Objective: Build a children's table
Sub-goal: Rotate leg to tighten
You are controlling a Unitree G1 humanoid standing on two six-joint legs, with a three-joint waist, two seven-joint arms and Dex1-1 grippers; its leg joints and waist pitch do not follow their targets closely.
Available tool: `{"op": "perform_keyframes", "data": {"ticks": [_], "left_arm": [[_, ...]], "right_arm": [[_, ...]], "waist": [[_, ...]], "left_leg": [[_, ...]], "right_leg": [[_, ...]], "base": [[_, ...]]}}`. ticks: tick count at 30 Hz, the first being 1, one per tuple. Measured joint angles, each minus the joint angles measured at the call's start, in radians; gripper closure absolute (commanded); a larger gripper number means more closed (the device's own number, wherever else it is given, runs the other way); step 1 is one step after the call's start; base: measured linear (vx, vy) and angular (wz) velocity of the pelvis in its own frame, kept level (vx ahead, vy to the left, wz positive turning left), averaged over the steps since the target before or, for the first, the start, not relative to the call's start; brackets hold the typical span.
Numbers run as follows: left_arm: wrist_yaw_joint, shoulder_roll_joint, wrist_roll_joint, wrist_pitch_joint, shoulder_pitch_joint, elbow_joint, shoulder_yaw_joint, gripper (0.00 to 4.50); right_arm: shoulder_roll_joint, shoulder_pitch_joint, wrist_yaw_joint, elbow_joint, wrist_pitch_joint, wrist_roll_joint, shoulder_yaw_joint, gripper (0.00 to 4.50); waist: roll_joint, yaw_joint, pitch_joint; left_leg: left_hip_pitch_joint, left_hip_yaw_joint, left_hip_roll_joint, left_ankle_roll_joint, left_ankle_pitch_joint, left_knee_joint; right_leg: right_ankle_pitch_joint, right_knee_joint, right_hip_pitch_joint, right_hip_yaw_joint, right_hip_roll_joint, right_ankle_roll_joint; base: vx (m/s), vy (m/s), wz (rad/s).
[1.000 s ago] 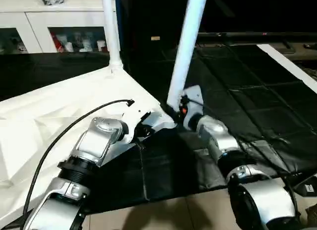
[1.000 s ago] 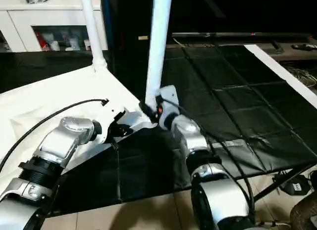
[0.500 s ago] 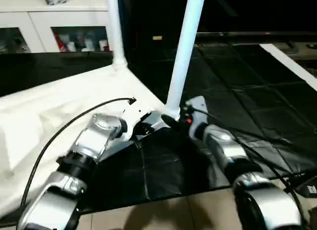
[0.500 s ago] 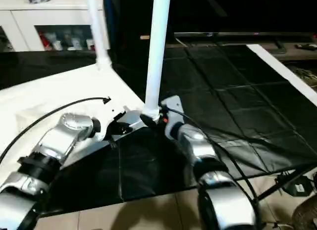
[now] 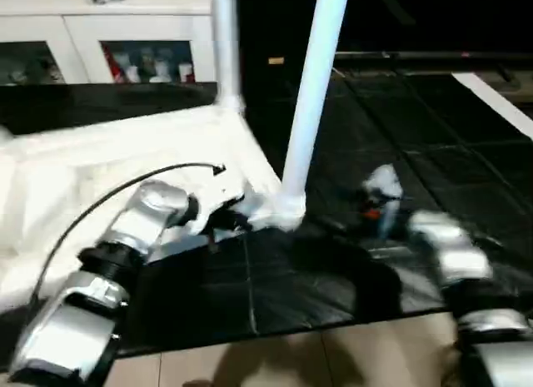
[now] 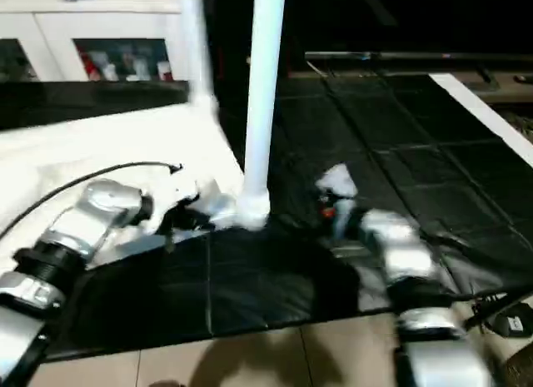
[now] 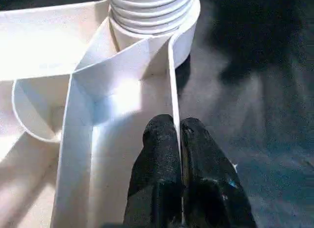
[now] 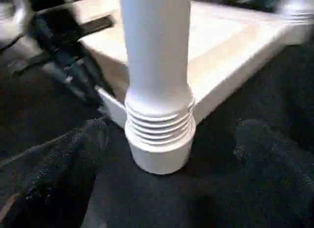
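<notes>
Fitting legs into the upturned children's table (image 5: pixel 100 166), which lies underside-up across the left half of the head views on a black mat (image 5: pixel 466 154). Near-corner leg (image 5: pixel 312 96) stands upright at centre frame; a second leg (image 5: pixel 225 46) stands at the far corner, upper left of centre.

Step in hand, as judged: near leg is seated in its corner socket, with several moulded rings around its base above the socket; it likely needs more turns.

Left gripper (image 7: pixel 176 139): fingers pinched together on the thin rim wall of the table frame, just beside the leg socket, steadying the corner.

Right gripper (image 8: pixel 167 139): jaws spread wide, one finger (image 8: pixel 73 144) either side of the leg's base, apart from it, holding nothing.

Next move calls for closing squarely on the round leg above the rings and twisting without tilting it; left hold must resist the frame rotating.
</notes>
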Motion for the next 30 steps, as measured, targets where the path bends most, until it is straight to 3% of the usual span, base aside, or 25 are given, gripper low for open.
{"op": "perform_keyframes", "data": {"ticks": [4, 9, 14, 30], "left_arm": [[-0.087, 0.009, 0.001, -0.057, -0.001, -0.001, -0.032, 4.5], [-0.144, 0.009, 0.003, -0.11, -0.005, -0.001, -0.064, 4.5], [-0.177, 0.008, 0.013, -0.145, -0.011, 0.0, -0.078, 4.5], [-0.202, 0.005, 0.015, -0.167, -0.013, 0.0, -0.087, 4.5]], "right_arm": [[-0.006, -0.001, 0.046, -0.022, 0.0, -0.017, 0.047, 0.04], [-0.006, -0.004, 0.129, -0.032, -0.006, -0.053, 0.119, 0.04], [-0.005, -0.012, 0.18, -0.055, -0.002, -0.062, 0.157, 0.04], [0.006, -0.045, 0.236, -0.038, 0.041, -0.065, 0.18, 1.52]], "waist": [[0.0, 0.015, 0.0], [0.0, 0.018, 0.0], [0.0, 0.022, 0.0], [-0.001, 0.026, 0.0]], "left_leg": [[0.0, 0.0, -0.001, 0.001, 0.0, 0.001], [0.0, 0.0, -0.001, -0.002, -0.004, 0.004], [0.0, 0.0, -0.001, -0.002, -0.004, 0.004], [-0.001, 0.0, -0.001, 0.003, -0.002, 0.006]], "right_leg": [[0.0, 0.0, 0.001, 0.0, -0.001, 0.0], [0.0, 0.0, 0.002, 0.0, -0.002, 0.0], [0.0, 0.001, 0.002, 0.0, -0.002, 0.0], [0.0, 0.002, 0.002, 0.0, -0.002, 0.0]], "base": [[0.0, 0.0, 0.0], [0.0, 0.0, 0.0], [0.0, 0.0, 0.0], [0.0, 0.0, 0.0]]}}
